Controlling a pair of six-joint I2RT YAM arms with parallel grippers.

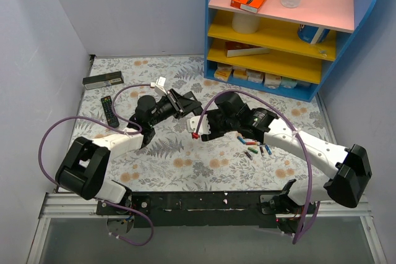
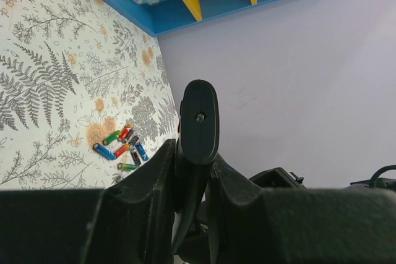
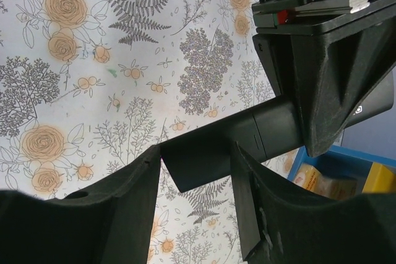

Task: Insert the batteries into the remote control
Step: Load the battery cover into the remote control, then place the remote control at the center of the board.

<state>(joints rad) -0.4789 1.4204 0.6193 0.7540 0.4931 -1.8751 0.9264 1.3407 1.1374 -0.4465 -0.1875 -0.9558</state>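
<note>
- Currently both arms are meeting over the middle of the table (image 1: 185,165), and they are sharing the remote control (image 3: 223,146) between them, lifted off the patterned cloth.
- The left gripper (image 2: 193,174) is pressing its fingers against the sides of the remote, whose rounded end is standing up in the centre of the left wrist view.
- The right gripper (image 3: 195,168) is part open at the other end at lower centre of the right wrist view. From there the bar is running up and right into the left gripper's body.
- The batteries (image 1: 252,147) are lying loose in a small cluster right of centre in the top view, near the right forearm and well apart from the remote. None appears to be loaded.
- Judging by this, the step in hand is preparing the remote: turning it or working at its battery cover. I cannot tell whether that cover is on or off.
- Next, one gripper should be keeping the bar steady, bay upward, while the other is going down for a single battery. Since the cells are lying packed together, picking out just one is calling for care.
</note>
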